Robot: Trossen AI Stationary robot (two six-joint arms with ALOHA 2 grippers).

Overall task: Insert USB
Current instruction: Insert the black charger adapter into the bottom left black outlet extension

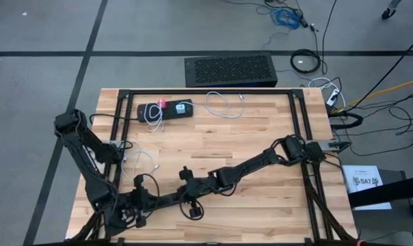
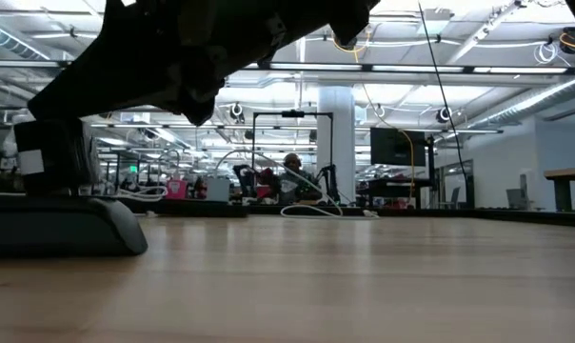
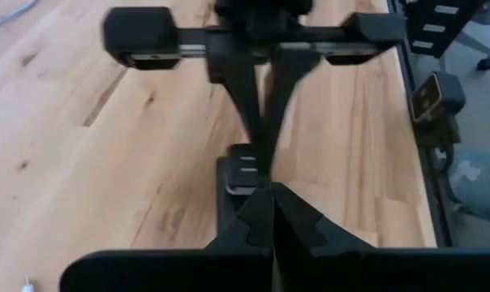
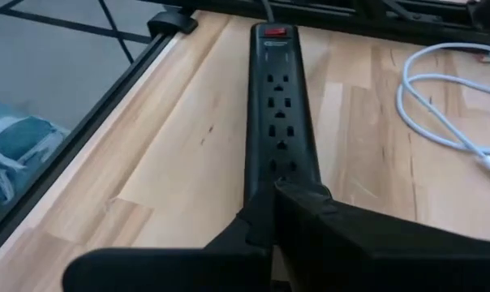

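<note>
1. The low view is partly blocked by a dark arm; no plug is discernible in any view.
2. No lettering can be read on the power strip (image 1: 167, 110), which lies at the table's (image 1: 261, 205) far left beside a white cable (image 1: 223, 104).
3. Left gripper (image 3: 271, 195) and right gripper (image 1: 193, 209) sit low near the front edge, facing each other, both clenched on nothing.

Black power strip (image 1: 167, 110) lay flat at the far-left part of the wooden table, long axis running left-right, parallel to the far edge. Red rocker switch at one end, a row of outlets along its top face (image 4: 279, 113). White USB cable (image 1: 223, 104) lay in loose loops just to its right, unplugged, connector end on the wood.
</note>
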